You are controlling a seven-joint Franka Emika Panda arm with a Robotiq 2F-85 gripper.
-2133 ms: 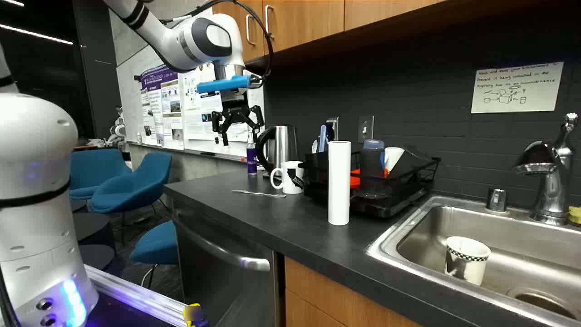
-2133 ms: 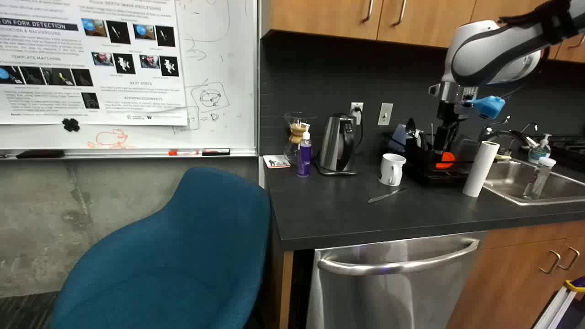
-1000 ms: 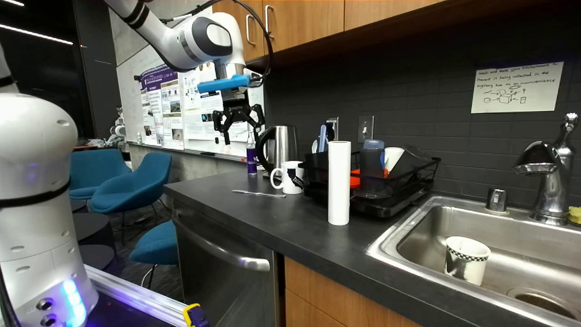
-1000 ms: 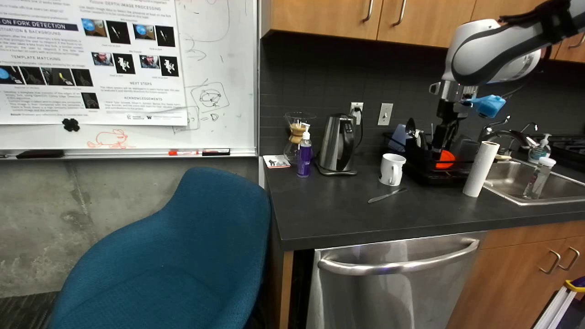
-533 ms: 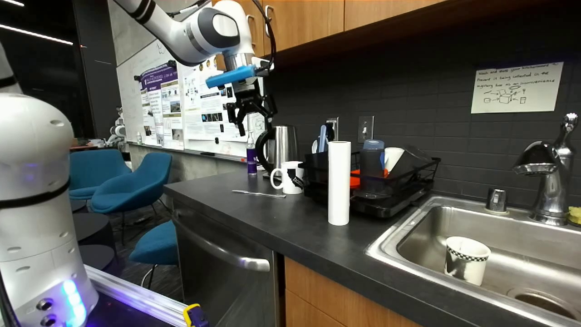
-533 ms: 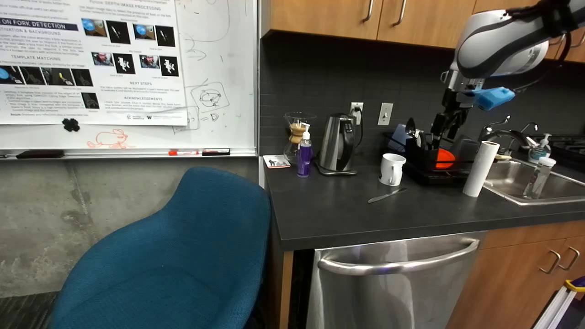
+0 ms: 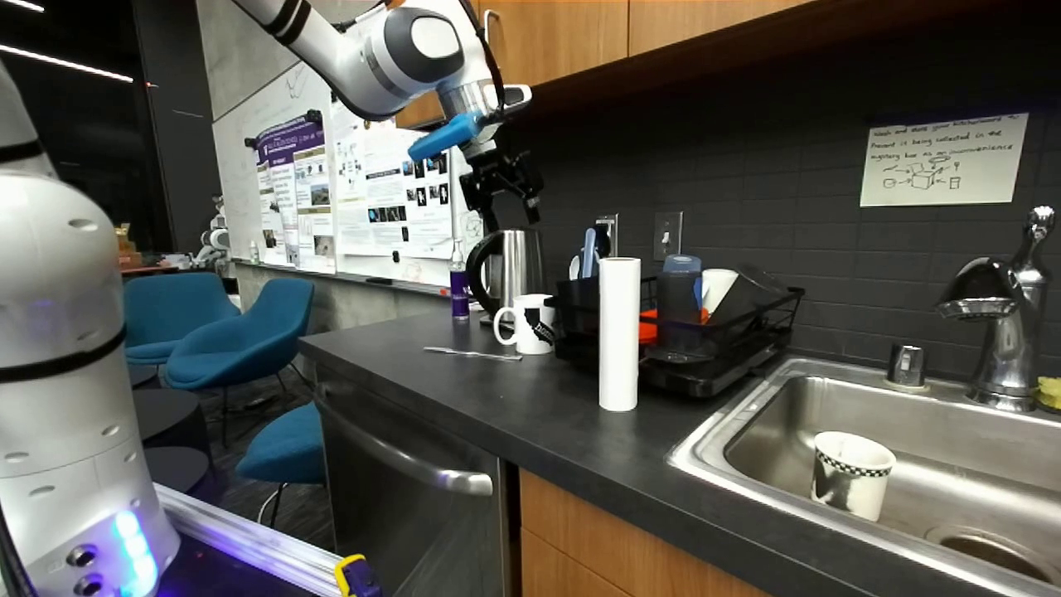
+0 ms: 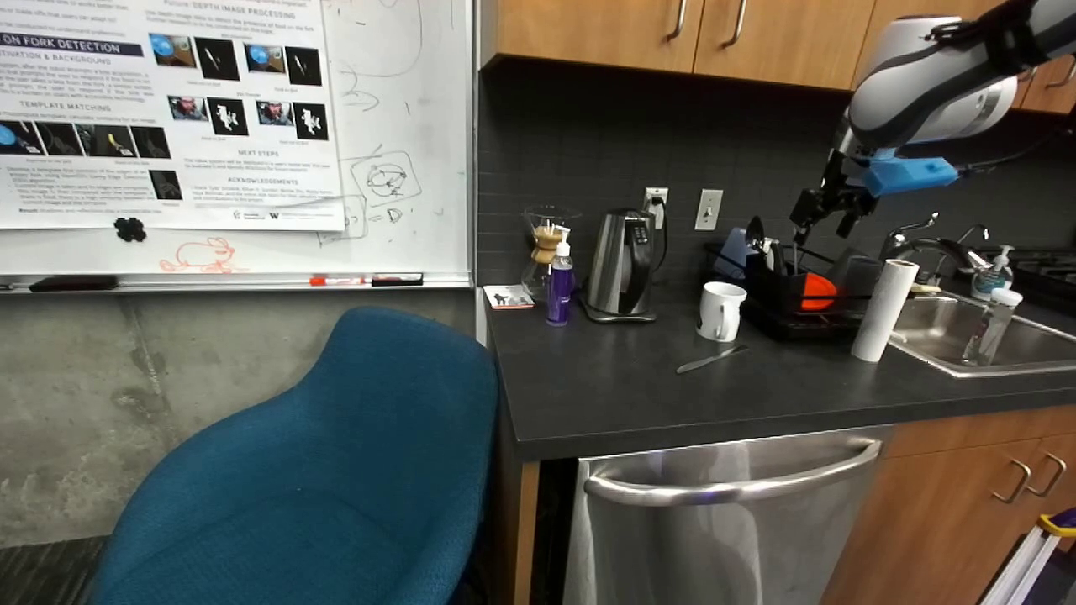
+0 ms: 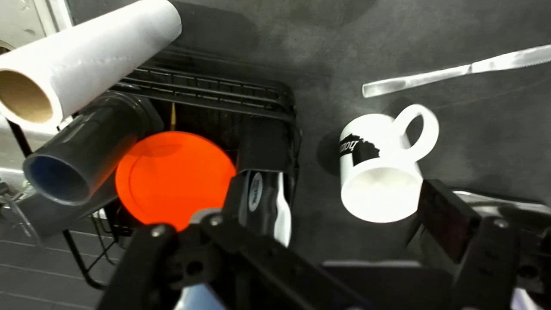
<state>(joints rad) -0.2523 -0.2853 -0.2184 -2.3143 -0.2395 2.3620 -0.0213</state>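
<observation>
Gripper (image 8: 821, 233), black, two-fingered, is suspended, jaws parted and empty; white ceramic mug (image 8: 718, 307) is seen upright left of black wire dish rack (image 8: 790, 324); positioning presumably in hand, alignment called for next

The mug (image 8: 719, 313) looks smooth and glossy, the kettle (image 8: 615, 265) shiny metal.

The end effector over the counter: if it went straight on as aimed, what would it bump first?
Probably the utensil holder in the dish rack: in both exterior views the end effector slants down toward it. Depth is unclear, so the white mug beside the rack could come first.
</observation>
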